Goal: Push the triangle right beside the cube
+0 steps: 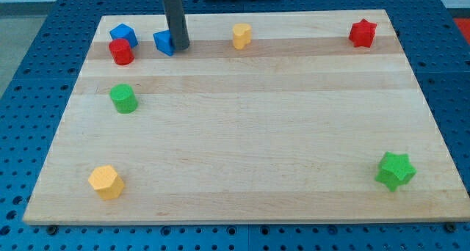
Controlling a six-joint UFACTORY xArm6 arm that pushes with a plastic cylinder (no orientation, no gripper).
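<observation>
My tip (178,46), a bare dark rod end with no jaws to open or hold anything, touches the right side of a small blue block (164,42), seemingly the triangle, though partly hidden. Just left of that sit the blue cube-like block (123,34) and the red cylinder (121,52); a yellow block (241,36) lies to my tip's right on the wooden board (257,133).

Bright even overhead light, soft short shadows beside blocks, sharp focus, no glare
</observation>
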